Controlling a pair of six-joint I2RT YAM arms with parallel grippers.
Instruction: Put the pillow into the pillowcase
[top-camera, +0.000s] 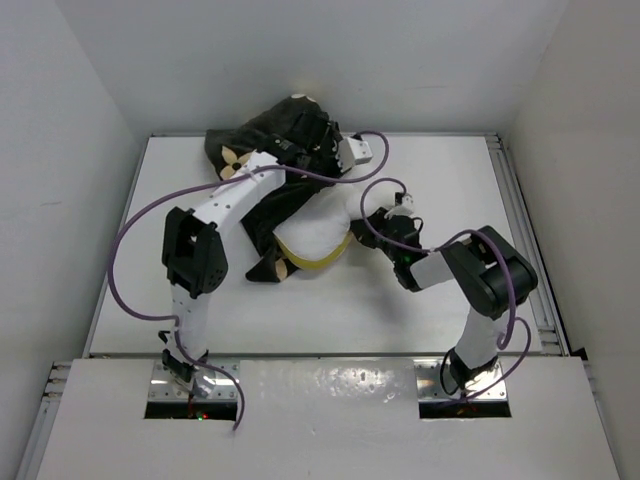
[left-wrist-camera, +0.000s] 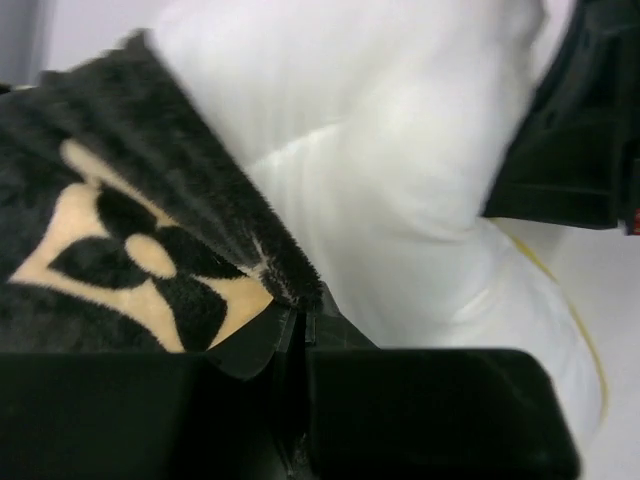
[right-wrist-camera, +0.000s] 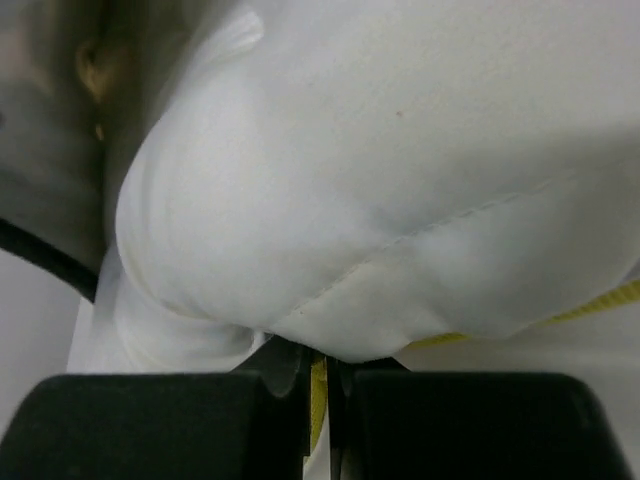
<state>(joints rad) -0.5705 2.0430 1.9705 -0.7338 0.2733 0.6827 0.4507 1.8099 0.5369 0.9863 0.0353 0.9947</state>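
Note:
The black pillowcase (top-camera: 268, 135) with tan flowers lies bunched at the back of the table, and a part of it hangs down over the pillow's left side. The white pillow (top-camera: 315, 232) with a yellow band sits mid-table, partly under that fabric. My left gripper (left-wrist-camera: 300, 318) is shut on the furry edge of the pillowcase (left-wrist-camera: 120, 250), with the pillow (left-wrist-camera: 400, 220) right behind it. Shut on the yellow-banded edge of the pillow (right-wrist-camera: 380, 170), my right gripper (right-wrist-camera: 328, 368) holds at the pillow's right end (top-camera: 372, 228).
White walls close in the table (top-camera: 330, 310) at the back and both sides. A metal rail (top-camera: 525, 250) runs along the right edge. Purple cables (top-camera: 130, 240) loop off both arms over the table.

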